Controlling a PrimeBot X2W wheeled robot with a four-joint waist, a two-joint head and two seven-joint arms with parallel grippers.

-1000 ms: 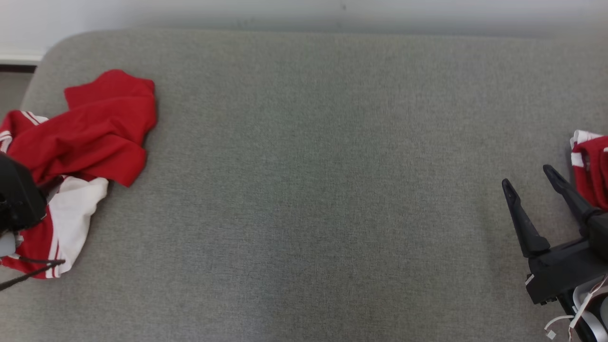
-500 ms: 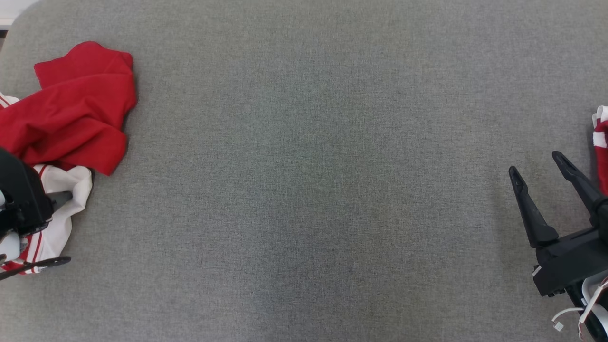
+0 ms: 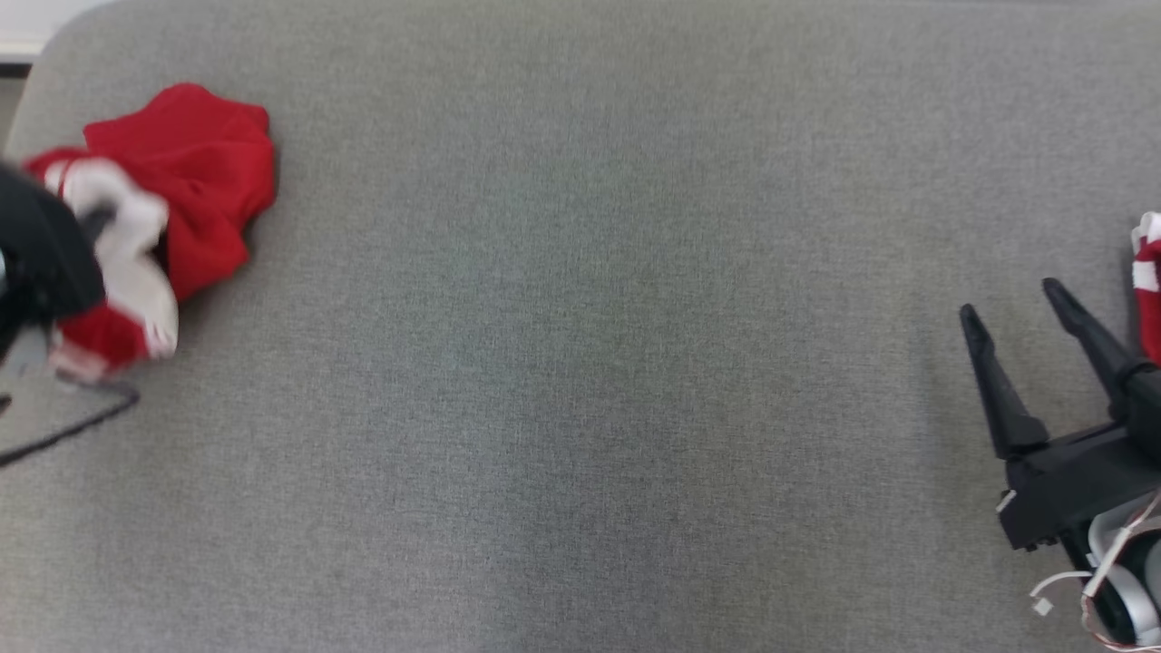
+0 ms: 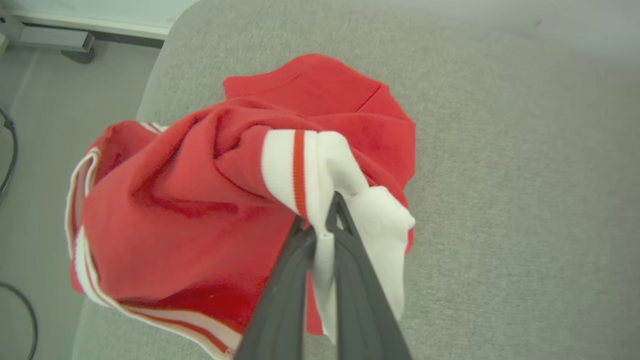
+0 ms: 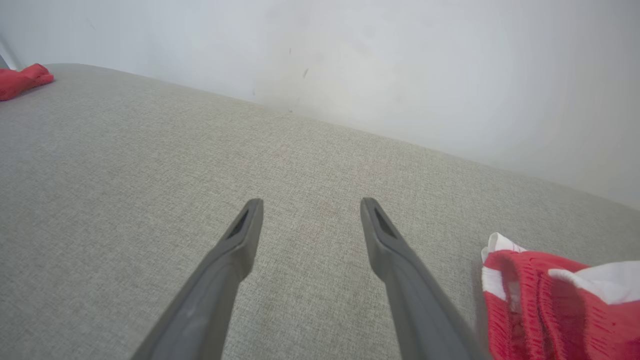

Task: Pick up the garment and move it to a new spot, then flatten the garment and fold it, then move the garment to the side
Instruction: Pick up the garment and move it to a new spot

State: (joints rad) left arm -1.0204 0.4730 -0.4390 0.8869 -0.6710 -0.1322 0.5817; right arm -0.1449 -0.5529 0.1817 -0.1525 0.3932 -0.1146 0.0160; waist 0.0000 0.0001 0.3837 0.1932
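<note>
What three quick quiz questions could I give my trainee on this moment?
1. True or false: the right hand is shut.
2. The left hand grips the garment by: A red cloth, B white trim, C nothing?
3. Fill in: the other garment beside the right hand is red and ____.
Key: 1 false; 2 B; 3 white.

Motion-blurred garment [image 3: 200, 163] at left edge
</note>
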